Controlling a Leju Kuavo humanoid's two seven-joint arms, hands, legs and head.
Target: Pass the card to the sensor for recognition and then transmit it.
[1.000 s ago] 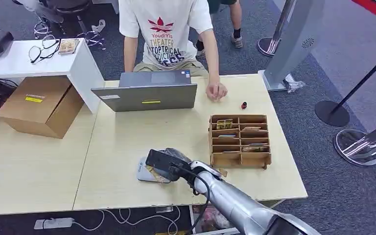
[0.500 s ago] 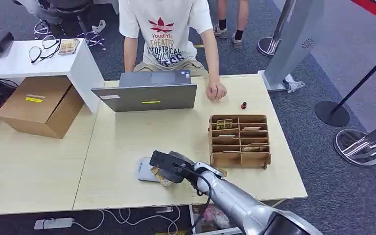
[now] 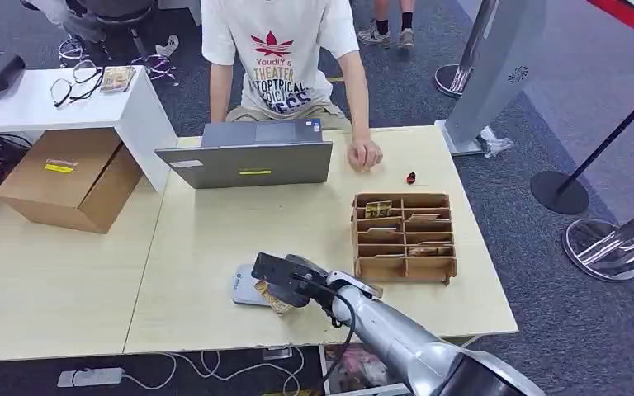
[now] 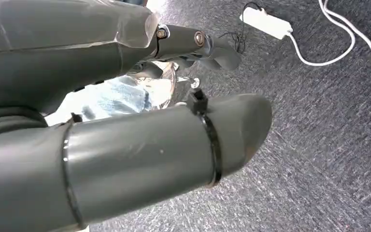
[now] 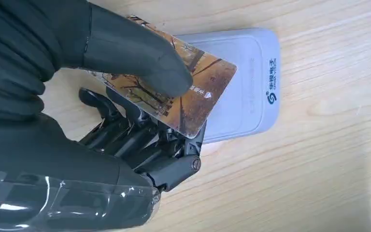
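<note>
One card [image 5: 183, 94], brown tree print, pinched by the right hand [image 5: 92, 96]: thumb on top, fingers [image 5: 140, 130] curled under. Card's free end hangs over the grey sensor pad [image 5: 251, 87] on the wooden table [image 3: 215, 239], near the front edge; contact w/ pad can't tell. Left hand [image 4: 125, 159] hangs over carpet, fingers mostly hidden, state can't tell. Wooden card organizer [image 3: 404, 236] sits to the robot's right of the pad. Person [image 3: 285, 58] sits behind a laptop [image 3: 248, 157].

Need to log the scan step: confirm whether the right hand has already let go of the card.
No: in the right wrist view the right hand pinches the card between thumb and fingers, over the grey sensor.
</note>
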